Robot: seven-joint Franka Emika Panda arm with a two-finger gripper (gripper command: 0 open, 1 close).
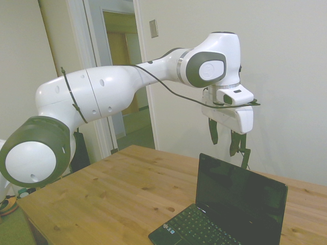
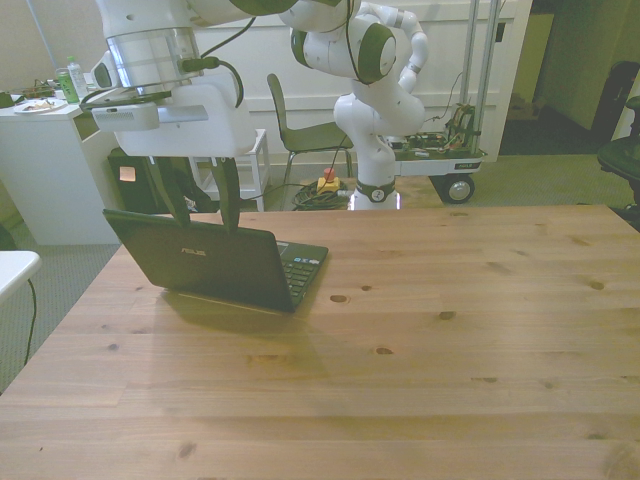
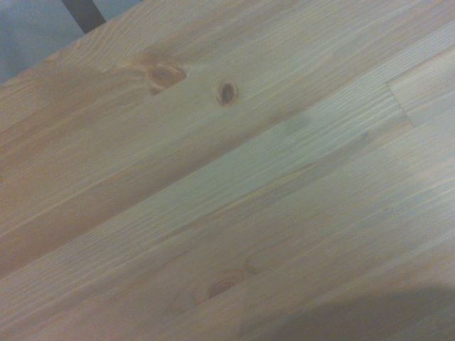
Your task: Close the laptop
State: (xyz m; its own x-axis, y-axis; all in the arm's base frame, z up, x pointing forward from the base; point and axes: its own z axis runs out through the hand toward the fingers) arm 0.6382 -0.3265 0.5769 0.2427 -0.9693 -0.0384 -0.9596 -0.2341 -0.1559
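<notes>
The laptop (image 1: 225, 204) (image 2: 215, 265) is a small black netbook standing open on the wooden table (image 2: 420, 340), toward the front view's left. Its dark screen faces the side view and the back of its lid faces the front view. My gripper (image 1: 225, 145) (image 2: 205, 218) hangs just above the lid's top edge, pointing down. It is open, with its two dark fingers (image 2: 231, 195) spread apart and nothing between them. The wrist view holds only bare table planks (image 3: 227, 177), with no laptop in it.
The table's edge (image 2: 70, 310) runs close beside the laptop on the front view's left. Behind the table stand a white counter (image 2: 45, 160), a chair (image 2: 300, 130) and a wheeled cart (image 2: 450, 160). A wall and doorway (image 1: 127, 61) are behind the arm.
</notes>
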